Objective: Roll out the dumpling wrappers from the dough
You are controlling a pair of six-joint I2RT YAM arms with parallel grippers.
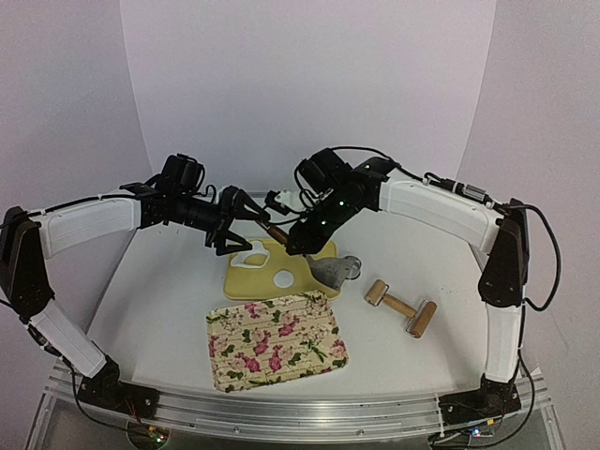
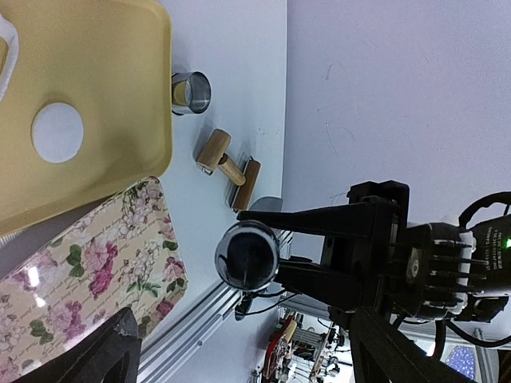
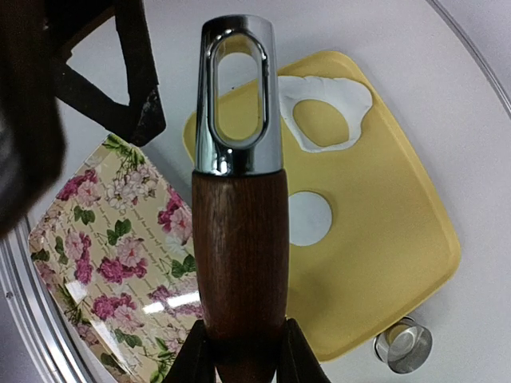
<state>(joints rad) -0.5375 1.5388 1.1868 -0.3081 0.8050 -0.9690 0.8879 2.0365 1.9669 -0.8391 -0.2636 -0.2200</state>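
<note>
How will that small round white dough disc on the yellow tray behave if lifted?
The small round white dough disc looks thin and flat, so it would probably droop. It lies flush on the yellow plastic tray, so it may stick.

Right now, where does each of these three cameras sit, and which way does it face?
Top external: above and behind the arm bases, looking down at the table; both whole arms show.
Left wrist: on the left arm, looking across the yellow board; its open fingers frame the bottom.
Right wrist: on the right arm, looking down along the wooden-handled tool; the right gripper clamps it.
Shared: both wrist views catch the dumpling wrapper.
</note>
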